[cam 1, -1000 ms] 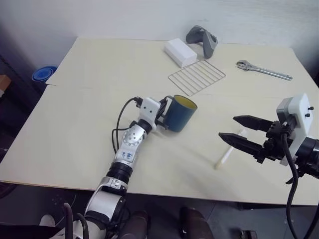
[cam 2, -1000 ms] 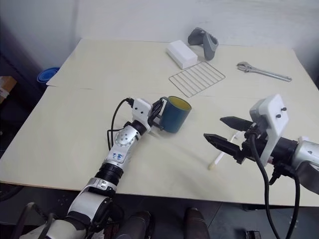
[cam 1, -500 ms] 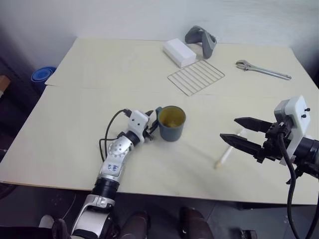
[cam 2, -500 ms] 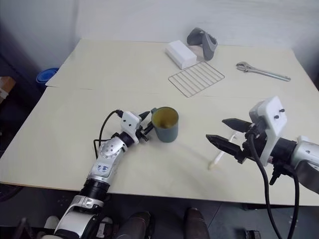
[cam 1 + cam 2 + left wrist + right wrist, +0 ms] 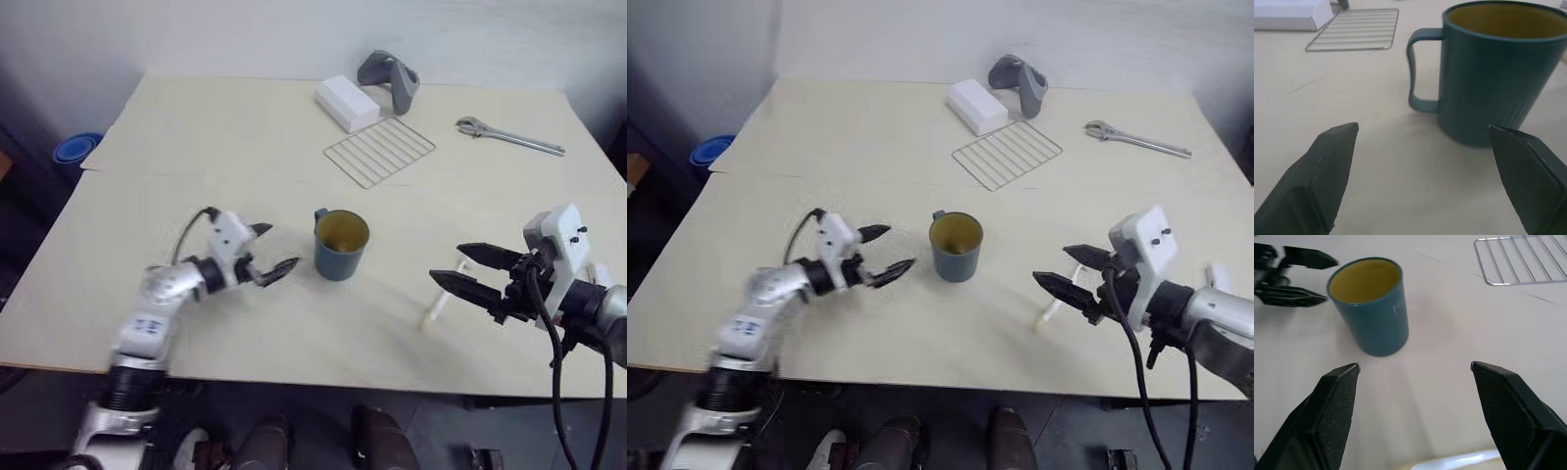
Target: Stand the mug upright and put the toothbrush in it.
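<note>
The mug is stood upright on the surface. Both the left gripper and right gripper are spread wide, empty; the toothbrush is left lying flat.

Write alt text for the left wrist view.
A dark teal mug stands upright on a pale table, handle toward a wire rack and white box behind. The left hand is open in front of the mug, not touching it.
</note>
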